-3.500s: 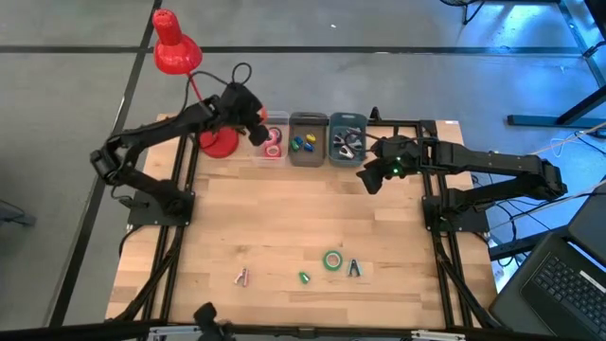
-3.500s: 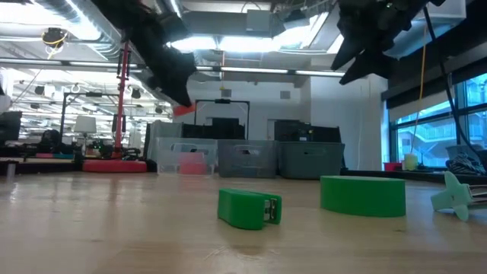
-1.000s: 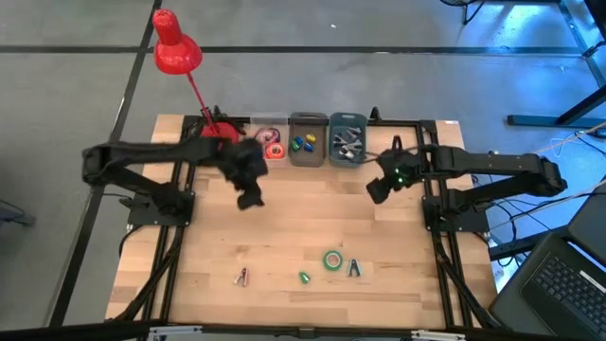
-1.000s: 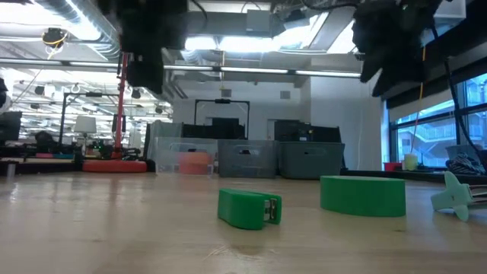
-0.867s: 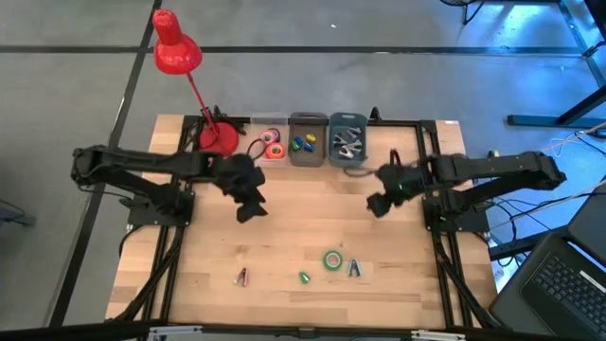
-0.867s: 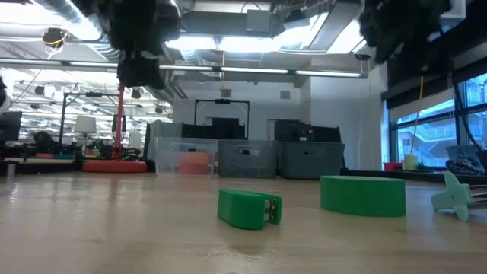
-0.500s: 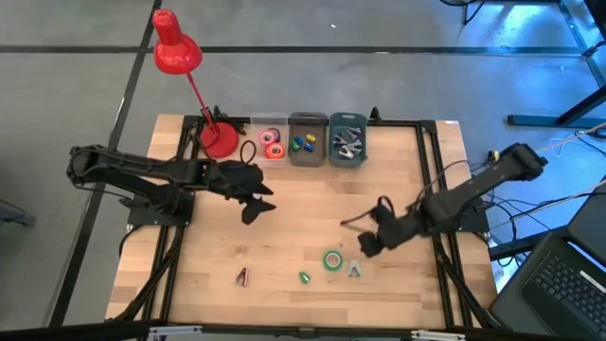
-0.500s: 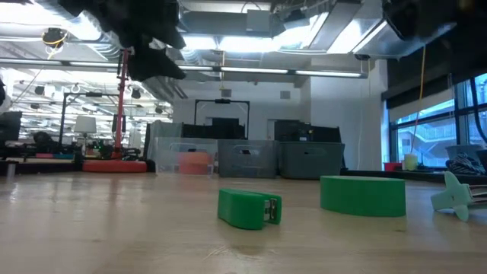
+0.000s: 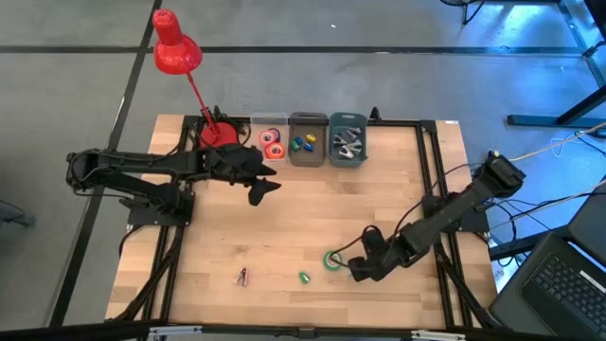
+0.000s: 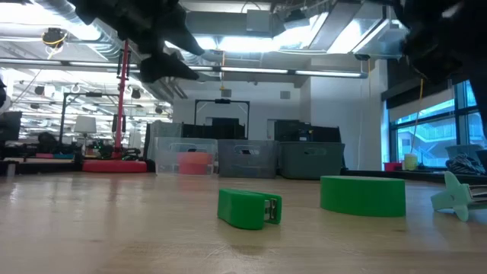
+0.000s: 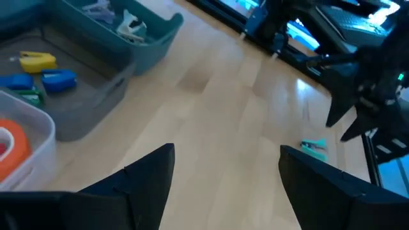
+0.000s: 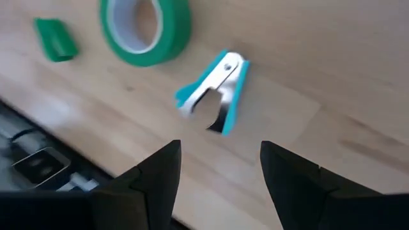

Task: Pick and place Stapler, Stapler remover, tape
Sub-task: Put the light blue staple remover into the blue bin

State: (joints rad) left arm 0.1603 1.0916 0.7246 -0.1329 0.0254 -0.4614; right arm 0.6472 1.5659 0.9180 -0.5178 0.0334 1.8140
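Wooden table (image 9: pixel 284 227): right pincer (image 12: pixel 217 169), open and empty, hovers directly over the teal staple remover (image 12: pixel 214 92); left pincer (image 11: pixel 223 166), open, far off.

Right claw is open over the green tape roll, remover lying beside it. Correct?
Not quite. The right claw is open over the teal staple remover, not the green tape roll; the roll is the one lying beside it. The right wrist view shows the remover ahead between the fingers.

2 dark jointed arms (image 9: pixel 142 168), black cables
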